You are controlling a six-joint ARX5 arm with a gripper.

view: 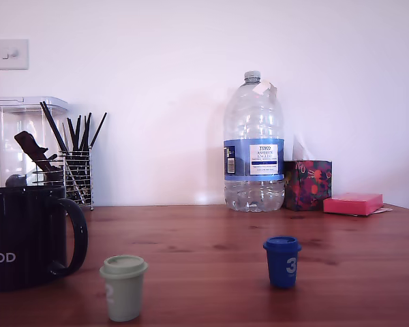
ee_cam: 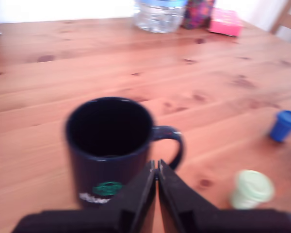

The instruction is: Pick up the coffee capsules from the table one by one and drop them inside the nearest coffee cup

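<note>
Both capsules not yet in mug (ee_cam: 109,145), so step in hand judged as reach for first pickup. Better to take green capsule (ee_cam: 252,189) first, nearest to mug: open wide, come down straight over its rim, close below the wide lip w/o tipping it. Blue capsule (ee_cam: 284,124) stands farther away, well apart from mug. Gripper (ee_cam: 156,172) closed, tips pressed together, holding nothing, touching nothing; hovers just in front of mug, handle side.

mug (view: 24,235): white "OOD", near left
blue capsule (view: 282,261): white "3"
water bottle (view: 253,146): label "TESCO", far
</note>
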